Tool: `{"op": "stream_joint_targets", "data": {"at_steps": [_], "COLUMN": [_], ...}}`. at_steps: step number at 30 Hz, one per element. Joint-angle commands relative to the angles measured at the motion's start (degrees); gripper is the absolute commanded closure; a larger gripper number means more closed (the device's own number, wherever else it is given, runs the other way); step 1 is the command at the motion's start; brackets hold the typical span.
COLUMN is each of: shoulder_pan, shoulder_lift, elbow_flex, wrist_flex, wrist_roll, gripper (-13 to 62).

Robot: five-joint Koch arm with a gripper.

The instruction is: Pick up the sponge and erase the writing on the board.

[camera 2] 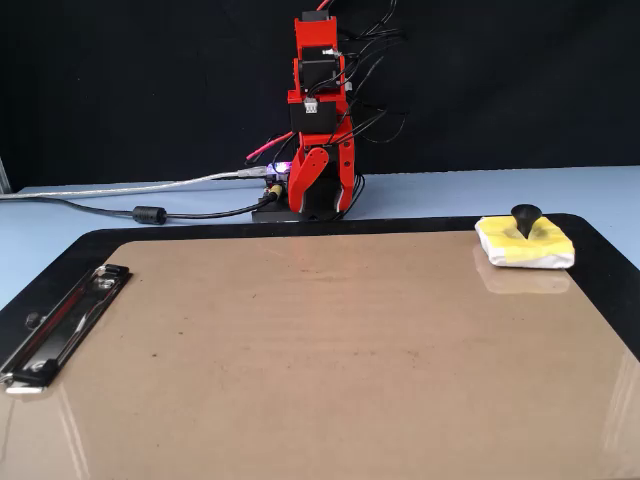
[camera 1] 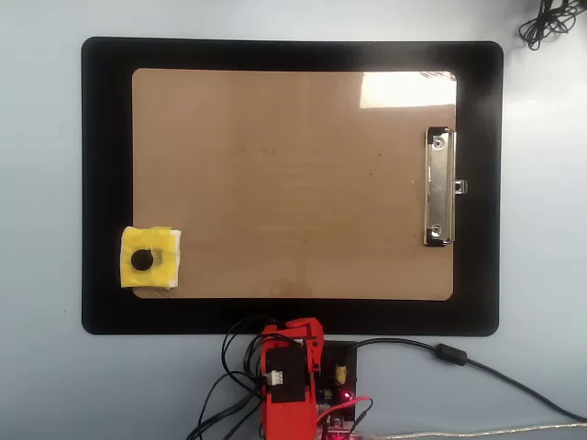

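The red gripper (camera 2: pixel 322 205) hangs folded down against the arm's own base (camera 2: pixel 300 212) at the far edge of the table in the fixed view, empty, its two red fingers pointing down with the tips spread apart, open, well apart from everything else. In front of it lies a black mat (camera 1: pixel 105 165) carrying the tan board (camera 1: pixel 293 183), whose silver clip (camera 1: pixel 438 187) sits on the right short side in the overhead view; no marker strokes can be made out on its surface. The yellow sponge (camera 1: pixel 150 259) with its black knob (camera 2: pixel 525 216) rests at the board's near-left corner in the overhead view, overlapping board and mat.
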Motion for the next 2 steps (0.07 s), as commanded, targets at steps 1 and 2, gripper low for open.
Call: {"op": "stream_joint_targets", "data": {"at_steps": [1,2], "shoulder_pan": [-0.18,-0.18], "shoulder_lift": [2.72,2.72], "elbow_flex": [0.62,0.62], "wrist_flex": [6.94,6.94], "wrist_roll": [-0.53,-0.53], "gripper": [15.2,15.2]}}
